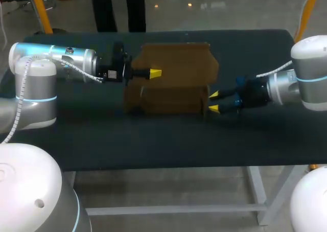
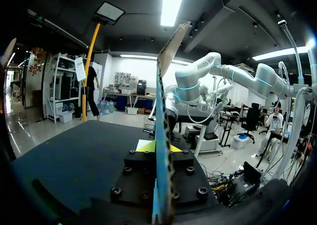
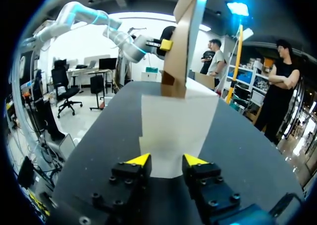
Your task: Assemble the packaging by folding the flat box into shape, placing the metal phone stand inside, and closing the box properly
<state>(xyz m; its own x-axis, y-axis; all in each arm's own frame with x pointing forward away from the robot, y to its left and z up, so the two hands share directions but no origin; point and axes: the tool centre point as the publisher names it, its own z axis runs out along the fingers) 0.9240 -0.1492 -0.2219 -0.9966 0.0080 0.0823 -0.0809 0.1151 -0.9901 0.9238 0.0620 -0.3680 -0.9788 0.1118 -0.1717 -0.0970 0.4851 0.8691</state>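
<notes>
Early days: the box (image 1: 176,63) stands half-folded in the middle of the surface (image 1: 153,140), pinched by the left gripper (image 1: 155,73), the right gripper (image 1: 213,101) spread at its end (no stand in sight), so loading and closing remain.

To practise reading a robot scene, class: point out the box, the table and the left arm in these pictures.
box (image 1: 176,74), head view, on its brown upper panel, near the middle.
table (image 1: 153,145), head view, on the bare dark top in front of the box.
left arm (image 1: 46,54), head view, on its silver link.
</notes>
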